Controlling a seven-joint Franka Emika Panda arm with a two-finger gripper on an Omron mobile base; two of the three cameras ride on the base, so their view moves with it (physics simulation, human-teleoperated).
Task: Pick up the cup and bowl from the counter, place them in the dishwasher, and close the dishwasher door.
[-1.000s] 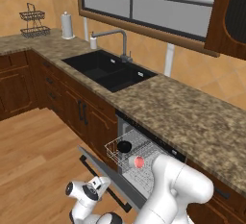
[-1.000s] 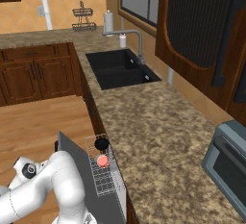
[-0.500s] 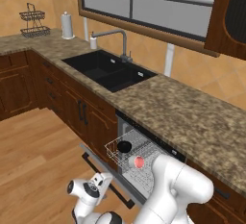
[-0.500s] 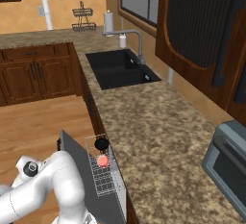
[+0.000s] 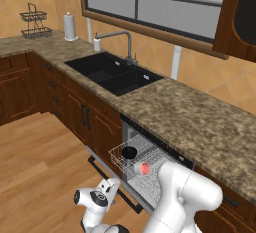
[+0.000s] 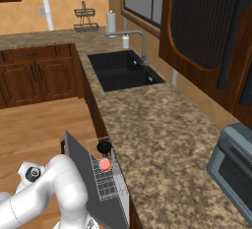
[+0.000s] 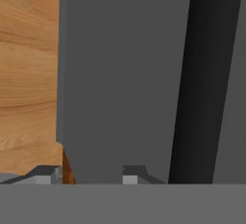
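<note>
The small white cup with a pink-red inside [image 5: 144, 168] and the small all-black bowl [image 5: 129, 152], at its ten o'clock, sit in the white wire rack [image 6: 105, 180] of the grey dishwasher. The two-finger gripper [image 7: 86, 179] faces the flat grey door panel [image 7: 122, 81], fingertips [image 7: 130, 178] apart around nothing; the long black bar handle [image 7: 202, 81] lies at three o'clock.
</note>
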